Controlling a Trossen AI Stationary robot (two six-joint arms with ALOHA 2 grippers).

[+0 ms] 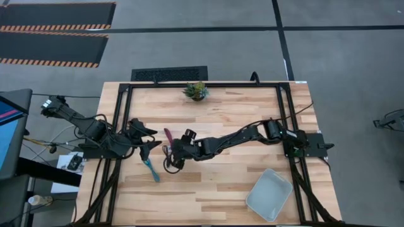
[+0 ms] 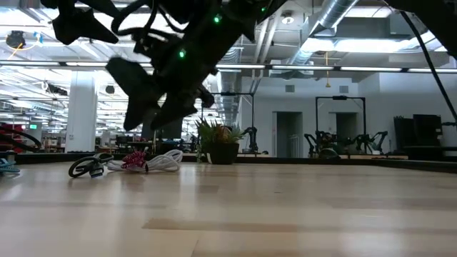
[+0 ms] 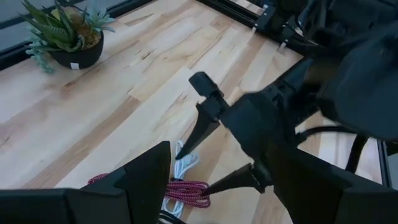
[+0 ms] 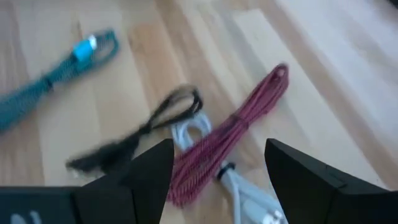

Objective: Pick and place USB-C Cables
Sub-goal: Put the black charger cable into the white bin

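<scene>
Four cable bundles lie on the wooden table left of centre. The maroon cable lies over the white cable. The black cable is beside them, and the teal cable is apart, toward the table's near edge. My right gripper hangs open above the maroon and white cables, fingers pointing down, touching nothing. My left gripper hovers open just left of the pile.
A white tray sits near the table's near right corner. A small potted plant stands at the far edge. The right arm stretches across the middle of the table. Bare wood lies between the cables and the tray.
</scene>
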